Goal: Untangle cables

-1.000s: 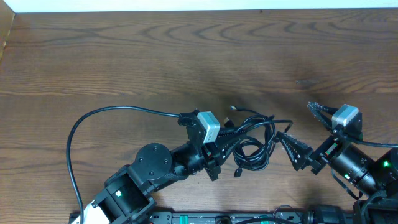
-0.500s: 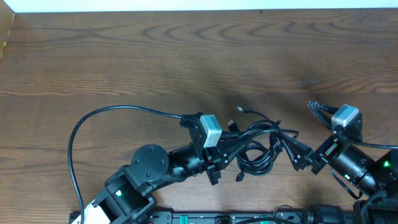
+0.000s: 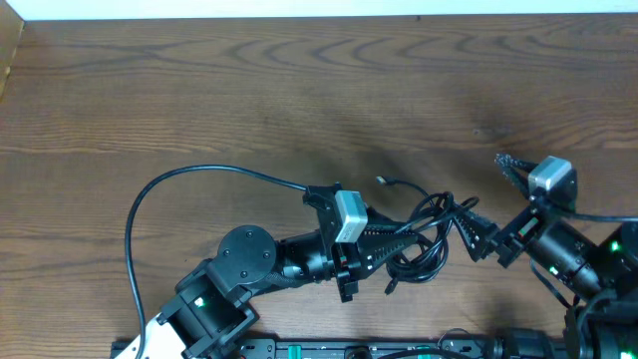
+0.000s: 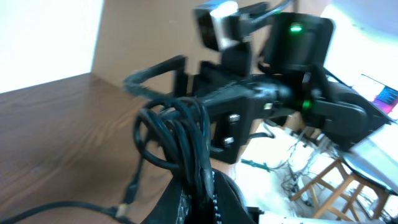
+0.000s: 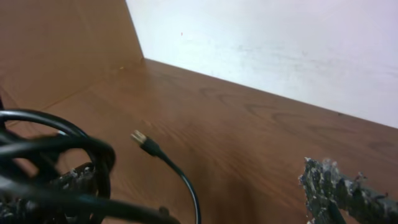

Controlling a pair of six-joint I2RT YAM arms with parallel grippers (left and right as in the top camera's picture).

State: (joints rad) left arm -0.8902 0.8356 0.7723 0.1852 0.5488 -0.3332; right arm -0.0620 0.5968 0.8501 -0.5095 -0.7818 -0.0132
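Observation:
The cables [image 3: 424,251] are a bunch of thin black loops low in the middle of the table. One small plug [image 3: 382,180] sticks out to the upper left of the bunch. My left gripper [image 3: 415,236] reaches in from the left and is shut on the bunch. In the left wrist view the loops [image 4: 177,134] rise straight out of the shut left gripper [image 4: 202,199]. My right gripper [image 3: 488,201] stands wide open just right of the bunch. In the right wrist view, loops [image 5: 56,149] lie over one of the fingers [image 5: 68,183], and the plug [image 5: 140,138] hangs above the wood.
The left arm's own thick black cable [image 3: 179,184] arcs over the table on the left. A white wall [image 5: 280,50] borders the far side. The brown wooden table [image 3: 299,90] stretches away behind both arms.
My left gripper has carried the cable bunch to the right, up against the open right gripper's near finger. The right gripper has shifted slightly toward the far side.

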